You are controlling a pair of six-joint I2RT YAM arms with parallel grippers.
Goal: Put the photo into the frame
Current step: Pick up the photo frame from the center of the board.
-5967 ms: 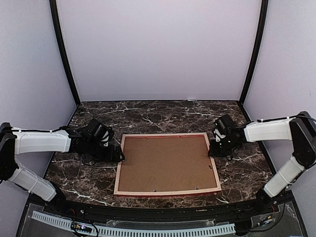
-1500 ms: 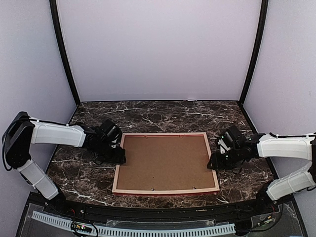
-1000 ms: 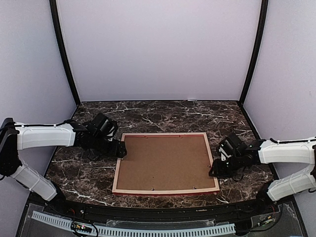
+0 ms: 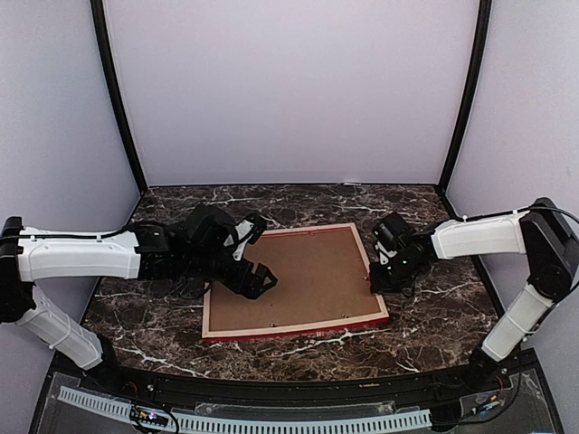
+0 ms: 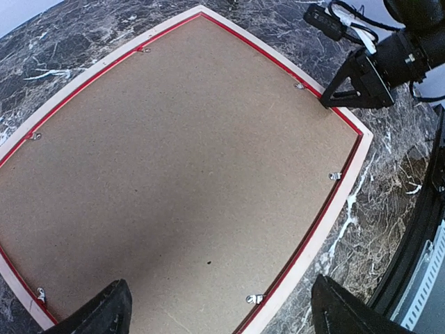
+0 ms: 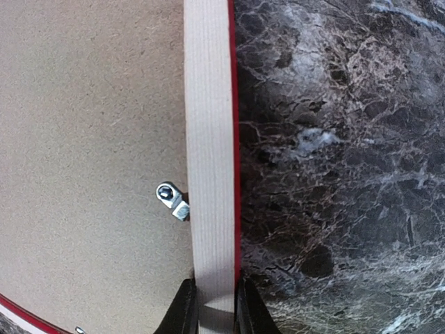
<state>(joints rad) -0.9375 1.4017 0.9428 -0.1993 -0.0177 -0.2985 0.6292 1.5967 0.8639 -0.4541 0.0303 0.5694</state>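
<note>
Face-down frame (image 4: 294,327) in the middle of the dark marbled worktop (image 4: 434,307), slightly skewed, its far-right corner turned toward the right arm. Pale back rail up, thin red edge showing. Brown backing board (image 4: 312,276) seated within the rail, small metal tabs (image 5: 335,175) spaced along its rim. Right hand (image 4: 374,278) at the right rail, fingers clamped on either side of the pale wood. Left hand (image 4: 258,253) above the left part of the board, fingers spread wide, gripping nothing.
</note>
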